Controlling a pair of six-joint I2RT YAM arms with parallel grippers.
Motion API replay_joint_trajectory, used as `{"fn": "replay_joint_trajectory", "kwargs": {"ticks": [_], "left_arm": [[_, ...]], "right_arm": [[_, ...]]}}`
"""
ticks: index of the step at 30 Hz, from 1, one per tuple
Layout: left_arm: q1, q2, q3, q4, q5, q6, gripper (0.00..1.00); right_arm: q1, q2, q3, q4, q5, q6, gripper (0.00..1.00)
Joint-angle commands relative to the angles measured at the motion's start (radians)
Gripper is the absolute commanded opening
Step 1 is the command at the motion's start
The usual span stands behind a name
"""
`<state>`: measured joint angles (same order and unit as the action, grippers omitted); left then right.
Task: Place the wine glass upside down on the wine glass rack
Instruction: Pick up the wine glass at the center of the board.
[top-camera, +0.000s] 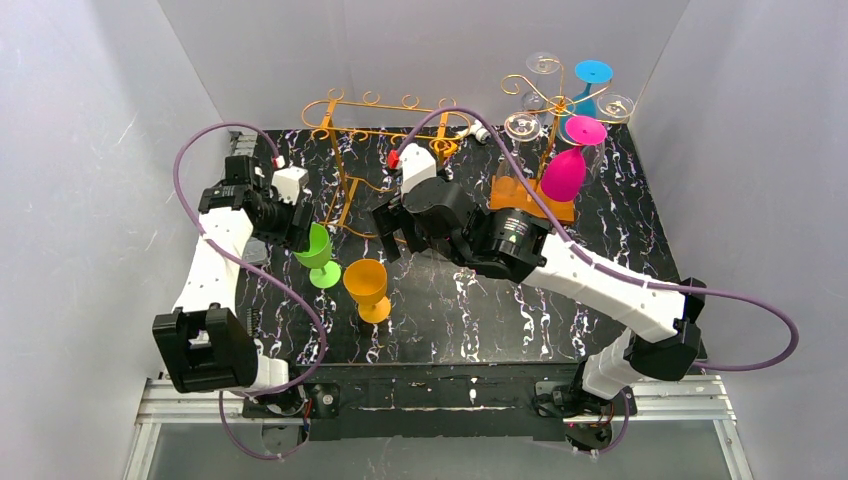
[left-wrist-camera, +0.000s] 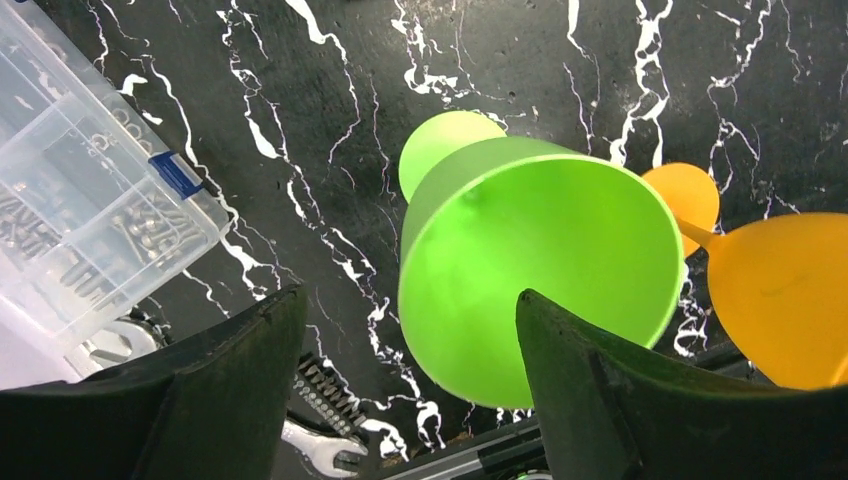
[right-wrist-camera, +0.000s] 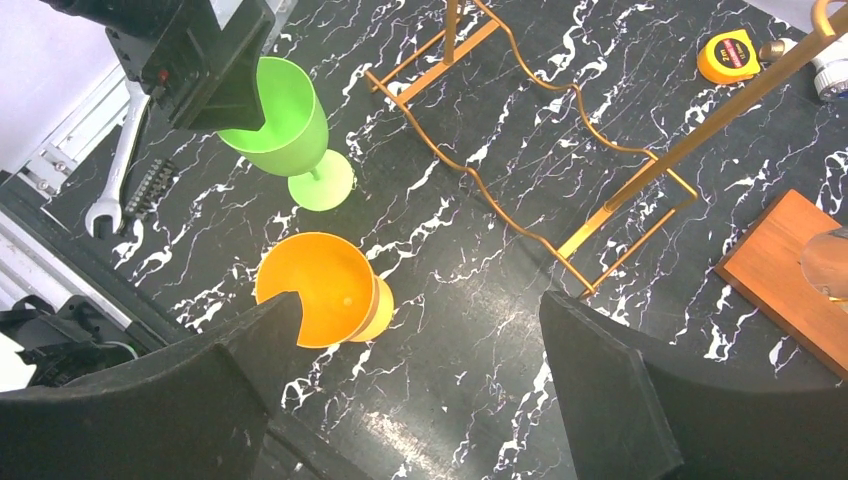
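Standing upright on the black marbled counter (top-camera: 560, 320), near the foot of the gold wire rack (top-camera: 345, 190): the green wine glass (top-camera: 315, 248).
The left end effector (left-wrist-camera: 408, 300) straddles its bowl, released: one finger overlaps the rim, the other stands clear of it. The right end effector (right-wrist-camera: 420, 298) hangs spread wide above the counter, holding nothing, beside the upright orange glass (right-wrist-camera: 320, 290).

Black marble table (right-wrist-camera: 480, 400) seen from above. Right gripper (right-wrist-camera: 425, 310) at bottom edge, fingers spread wide. Orange glass (right-wrist-camera: 320, 295) upright, just beside the left-hand finger. Green glass (right-wrist-camera: 290, 130) upright beyond it, w/ left gripper (right-wrist-camera: 225, 95) over its rim. Gold wire rack (right-wrist-camera: 520, 190) at centre. Yellow tape measure (right-wrist-camera: 727, 55) top rt.
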<state>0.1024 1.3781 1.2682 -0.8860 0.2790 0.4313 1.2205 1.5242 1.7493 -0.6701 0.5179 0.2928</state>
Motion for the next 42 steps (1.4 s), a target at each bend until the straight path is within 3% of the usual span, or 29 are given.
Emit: {"fn": "replay_joint_trajectory", "kwargs": {"ticks": [1, 5, 9, 14, 17, 23, 26, 30, 33, 35, 39, 42], "left_arm": [[0.019, 0.007, -0.013, 0.074, 0.053, -0.028, 0.73], [0.022, 0.048, -0.016, 0.086, 0.057, -0.027, 0.59], [0.034, 0.075, -0.034, 0.086, 0.095, -0.014, 0.21], [0.053, 0.041, -0.035, 0.064, 0.122, -0.005, 0.02], [0.085, -0.028, 0.0, 0.038, 0.152, 0.014, 0.0], [0.179, -0.204, 0.156, -0.019, 0.272, 0.044, 0.0], [0.275, -0.259, 0.258, -0.019, 0.373, 0.01, 0.0], [0.384, -0.308, 0.351, 0.0, 0.466, -0.057, 0.0], [0.429, -0.337, 0.385, 0.033, 0.556, -0.133, 0.0], [0.446, -0.367, 0.378, 0.098, 0.609, -0.2, 0.0], [0.452, -0.452, 0.312, 0.298, 0.629, -0.325, 0.0], [0.451, -0.559, 0.166, 0.661, 0.599, -0.417, 0.0]], "right_arm": [[0.005, -0.02, -0.02, 0.052, 0.037, 0.02, 0.98], [0.005, -0.034, -0.04, 0.071, 0.034, 0.025, 0.94], [0.005, -0.032, -0.042, 0.077, 0.041, 0.033, 0.88], [0.004, -0.024, -0.028, 0.081, 0.036, 0.038, 0.9], [0.005, -0.009, -0.005, 0.082, 0.018, 0.051, 0.98], [0.005, 0.054, 0.083, 0.111, -0.063, 0.114, 0.98], [0.004, 0.043, 0.061, 0.23, -0.171, 0.17, 0.98], [-0.018, -0.052, -0.129, 0.592, -0.407, 0.25, 0.98], [-0.102, -0.014, -0.089, 0.533, -0.475, 0.446, 0.98], [-0.122, 0.009, -0.045, 0.512, -0.51, 0.498, 0.98], [-0.122, -0.019, -0.073, 0.633, -0.512, 0.564, 0.98], [-0.122, -0.05, -0.137, 0.793, -0.511, 0.65, 0.98]]}}
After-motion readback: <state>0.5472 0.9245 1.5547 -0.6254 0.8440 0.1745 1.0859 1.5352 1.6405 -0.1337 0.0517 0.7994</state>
